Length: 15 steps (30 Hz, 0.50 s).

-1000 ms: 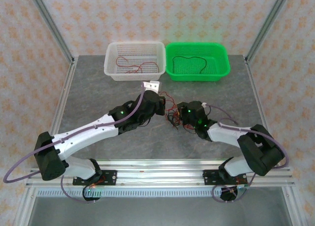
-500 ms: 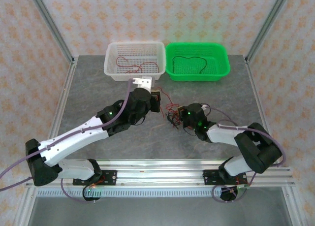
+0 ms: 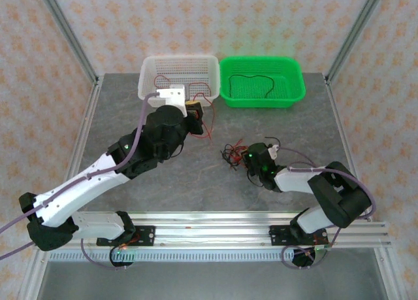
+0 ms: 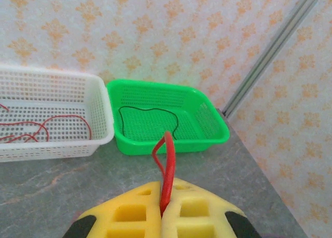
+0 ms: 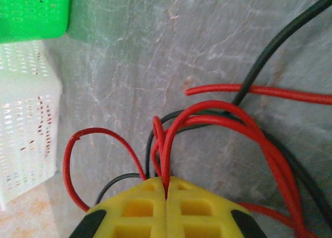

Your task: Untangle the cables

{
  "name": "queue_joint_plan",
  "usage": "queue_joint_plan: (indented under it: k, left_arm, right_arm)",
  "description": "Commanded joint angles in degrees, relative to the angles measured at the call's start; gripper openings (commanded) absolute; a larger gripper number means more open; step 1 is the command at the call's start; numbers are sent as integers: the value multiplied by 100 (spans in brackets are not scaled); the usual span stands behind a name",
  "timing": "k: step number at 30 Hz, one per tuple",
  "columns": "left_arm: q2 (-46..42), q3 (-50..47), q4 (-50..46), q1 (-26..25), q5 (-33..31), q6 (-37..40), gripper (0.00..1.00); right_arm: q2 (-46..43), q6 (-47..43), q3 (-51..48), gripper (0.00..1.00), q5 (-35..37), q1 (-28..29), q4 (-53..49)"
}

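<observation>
Your left gripper (image 4: 165, 207) is clamped tight on one red cable (image 4: 167, 160), beside the white basket (image 3: 149, 78) at 11 o'clock on the tabletop (image 3: 294, 130). Your right gripper (image 5: 166, 189) is pinched closed on the tangle of red and black cables (image 3: 230, 154), lying mid-tabletop, at 5 o'clock from the left gripper
</observation>
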Motion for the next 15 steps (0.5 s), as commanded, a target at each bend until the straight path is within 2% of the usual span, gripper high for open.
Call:
queue_joint_plan:
  k: [1,9,15]
  left_arm:
    - [-72,324,-249,-43,-411,282,0]
    - [370,1109,-574,99,-1223,736,0]
    - [985,1778,-706,917,-711,897,0]
  right_arm:
    - [19,-303,-137,0,547,23,-554]
    - [-43,-854,-63,0,409,32,-737]
    - [-647,-1741,61,1,250,28,-1150]
